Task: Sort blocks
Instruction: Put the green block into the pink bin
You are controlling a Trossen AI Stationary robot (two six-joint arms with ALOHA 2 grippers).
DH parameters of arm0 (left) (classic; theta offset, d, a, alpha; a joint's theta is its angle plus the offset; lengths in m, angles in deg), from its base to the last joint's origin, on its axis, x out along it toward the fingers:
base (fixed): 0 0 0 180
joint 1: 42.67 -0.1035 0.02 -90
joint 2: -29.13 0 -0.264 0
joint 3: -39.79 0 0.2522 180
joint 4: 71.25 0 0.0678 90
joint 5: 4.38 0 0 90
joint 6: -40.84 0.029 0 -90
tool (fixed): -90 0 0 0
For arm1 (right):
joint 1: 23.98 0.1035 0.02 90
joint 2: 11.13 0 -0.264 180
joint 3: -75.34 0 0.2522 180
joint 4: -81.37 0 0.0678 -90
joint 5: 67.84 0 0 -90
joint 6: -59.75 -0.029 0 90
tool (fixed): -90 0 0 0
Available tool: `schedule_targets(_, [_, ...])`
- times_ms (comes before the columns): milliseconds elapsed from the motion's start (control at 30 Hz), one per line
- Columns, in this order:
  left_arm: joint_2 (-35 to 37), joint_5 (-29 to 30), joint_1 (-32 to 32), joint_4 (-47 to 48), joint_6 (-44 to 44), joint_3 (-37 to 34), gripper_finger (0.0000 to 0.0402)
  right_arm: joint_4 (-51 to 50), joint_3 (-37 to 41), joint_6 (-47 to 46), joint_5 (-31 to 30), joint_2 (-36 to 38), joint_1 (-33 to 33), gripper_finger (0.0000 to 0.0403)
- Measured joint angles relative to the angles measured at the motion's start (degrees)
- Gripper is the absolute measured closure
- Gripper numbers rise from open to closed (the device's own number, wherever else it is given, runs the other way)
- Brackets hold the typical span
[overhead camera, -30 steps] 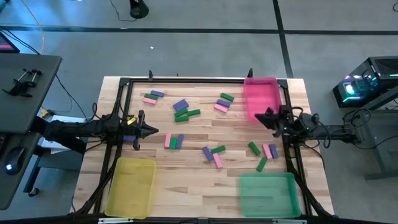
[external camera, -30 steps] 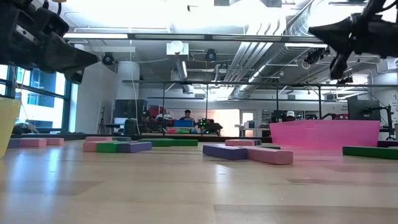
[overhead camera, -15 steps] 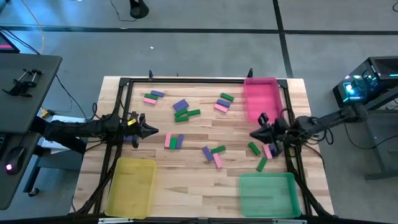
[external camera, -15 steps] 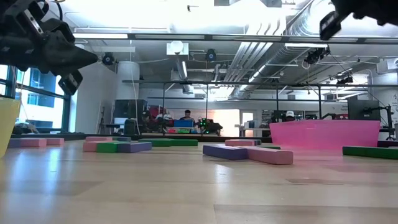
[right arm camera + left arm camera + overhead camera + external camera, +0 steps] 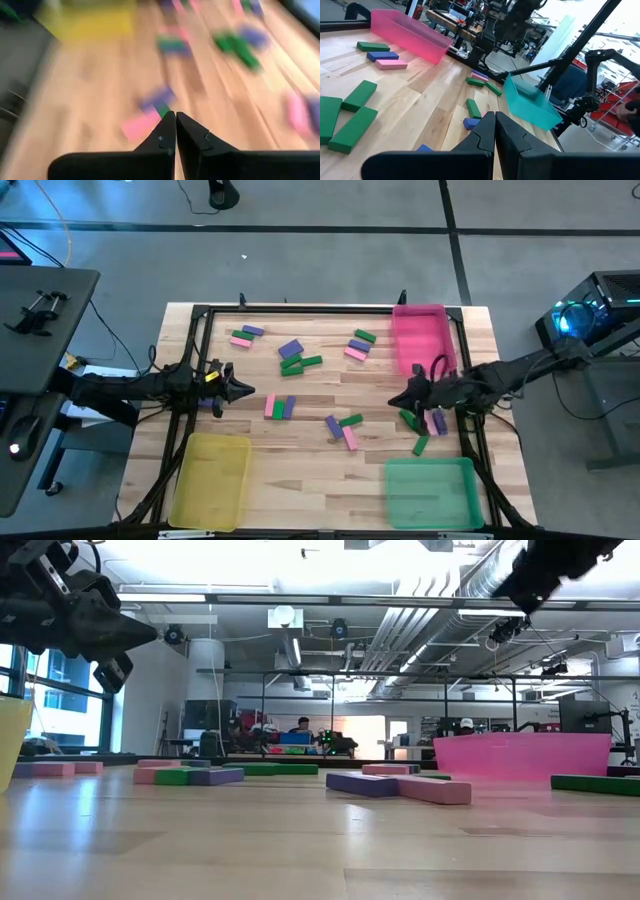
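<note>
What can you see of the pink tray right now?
The pink tray is a translucent, plastic-looking, open-topped rectangular bin with low walls. It sits flat at the table's far right corner, beside the black frame. Nothing shows inside it, and no blocks touch it. The right pincer is clear of it.

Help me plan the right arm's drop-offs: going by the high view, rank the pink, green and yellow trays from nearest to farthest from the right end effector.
From the right end effector, shut over the table's right half:
1. Pink tray, at the far right corner, nearest.
2. Green tray, at the near right corner, somewhat farther.
3. Yellow tray, at the near left corner, clearly farthest.
</note>
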Motion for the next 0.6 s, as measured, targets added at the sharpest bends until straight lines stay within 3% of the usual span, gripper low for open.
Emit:
schedule_targets(133, [-0.01,0.0,0.0,0.01,0.01,0.02,0.0402,-13.01,-3.79,-9.68,1.14,-6.12,0.02,0.0372])
schedule_targets(300, [0.0,0.02,-0.01,0.0,0.02,0.0,0.0402,-22.03,-3.31,-19.89,5.65,-12.32,0.02,0.0283])
schedule_targets(433, [-0.02,0.03,-0.02,0.01,0.02,0.0,0.0402,-25.03,-0.81,-26.81,5.58,-17.07,-0.24,0.022])
schedule_targets(600, [-0.02,1.24,0.01,-0.02,0.04,0.02,0.0402,-24.45,1.77,-34.48,5.5,-22.55,-1.89,0.0198])
